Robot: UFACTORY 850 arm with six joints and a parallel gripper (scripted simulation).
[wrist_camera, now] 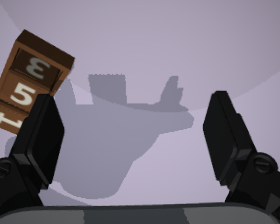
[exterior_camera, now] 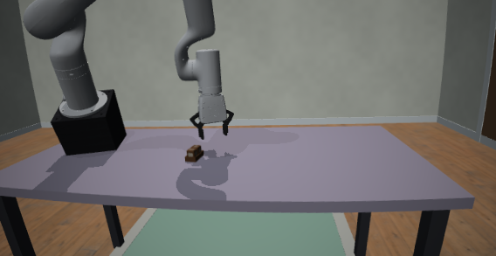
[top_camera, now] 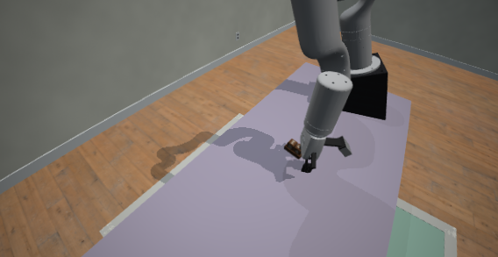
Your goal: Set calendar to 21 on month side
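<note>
Gripper state: your gripper [exterior_camera: 212,130] has its fingers spread fully apart with nothing between them; it hangs above the table [exterior_camera: 306,173], not touching it.

Calendar place: the calendar [exterior_camera: 194,153] sits on the table just left of centre in the exterior view; in the wrist view it lies at the left edge [wrist_camera: 27,86], partly behind your left finger [wrist_camera: 39,137].

Offset: the calendar lies to the left of and below the gripper in the exterior view, outside the finger gap. You judge a sideways shift towards it comes before any descent.

Long axis: in the wrist view the tray runs from lower left up to upper right, tilted against the line between your fingers.

Digits showing: top faces read 3 and 5, with what looks like a 1 below, partly cut off.

Month side: you cannot tell from these views.
</note>
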